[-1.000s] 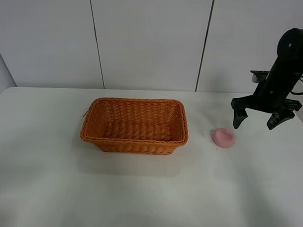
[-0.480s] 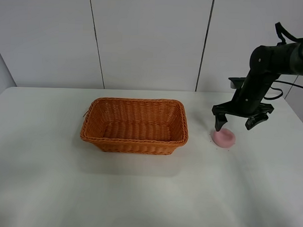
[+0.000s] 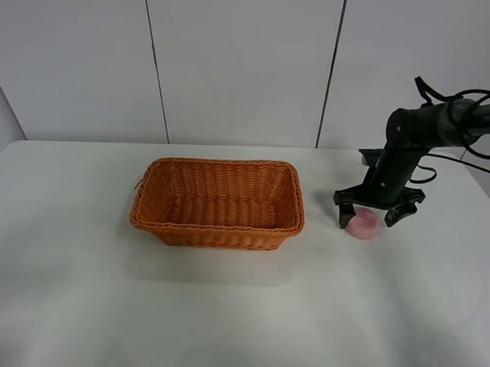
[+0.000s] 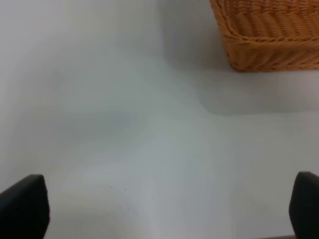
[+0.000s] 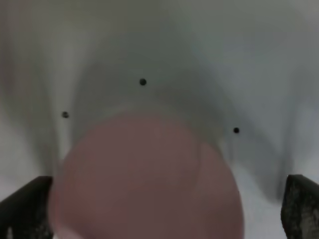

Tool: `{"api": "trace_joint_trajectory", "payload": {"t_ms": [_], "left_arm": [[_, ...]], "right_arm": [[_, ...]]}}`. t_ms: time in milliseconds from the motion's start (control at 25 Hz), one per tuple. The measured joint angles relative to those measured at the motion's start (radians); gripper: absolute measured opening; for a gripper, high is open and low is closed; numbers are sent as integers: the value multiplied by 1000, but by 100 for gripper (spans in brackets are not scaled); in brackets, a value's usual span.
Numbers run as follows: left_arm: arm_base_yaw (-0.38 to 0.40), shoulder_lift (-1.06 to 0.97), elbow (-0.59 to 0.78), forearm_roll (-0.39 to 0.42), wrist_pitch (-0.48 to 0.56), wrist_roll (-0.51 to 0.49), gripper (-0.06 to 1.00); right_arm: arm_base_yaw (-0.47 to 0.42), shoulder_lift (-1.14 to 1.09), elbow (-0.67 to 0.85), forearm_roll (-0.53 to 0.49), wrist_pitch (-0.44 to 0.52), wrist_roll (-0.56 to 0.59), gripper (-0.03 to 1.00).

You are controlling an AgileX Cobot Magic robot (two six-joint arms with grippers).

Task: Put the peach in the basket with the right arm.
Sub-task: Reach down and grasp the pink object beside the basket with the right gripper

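The peach is being straddled by the right gripper, whose fingers are being kept spread wide, one on its left and one on its right. Contact cannot be told. The peach is lying on the table, right of the basket and apart from it. The left gripper is also being kept spread wide, above the table.
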State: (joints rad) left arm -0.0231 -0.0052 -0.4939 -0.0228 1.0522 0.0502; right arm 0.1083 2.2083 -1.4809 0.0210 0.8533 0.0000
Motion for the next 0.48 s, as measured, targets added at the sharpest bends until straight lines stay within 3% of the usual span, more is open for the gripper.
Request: {"api": "trace_joint_trajectory", "payload": {"t_ms": [120, 200, 400, 480], "left_arm": [[0, 0, 0, 0, 0, 0, 99], [0, 0, 0, 0, 0, 0, 99], [0, 0, 0, 0, 0, 0, 99], [0, 0, 0, 0, 0, 0, 99]], "right_arm": [[0, 11, -2, -3, -2, 0, 68], [0, 12, -2, -4, -3, 0, 60], [-1, 9, -8, 17, 1, 0, 9], [0, -4, -8, 16, 5, 0, 1]]}}
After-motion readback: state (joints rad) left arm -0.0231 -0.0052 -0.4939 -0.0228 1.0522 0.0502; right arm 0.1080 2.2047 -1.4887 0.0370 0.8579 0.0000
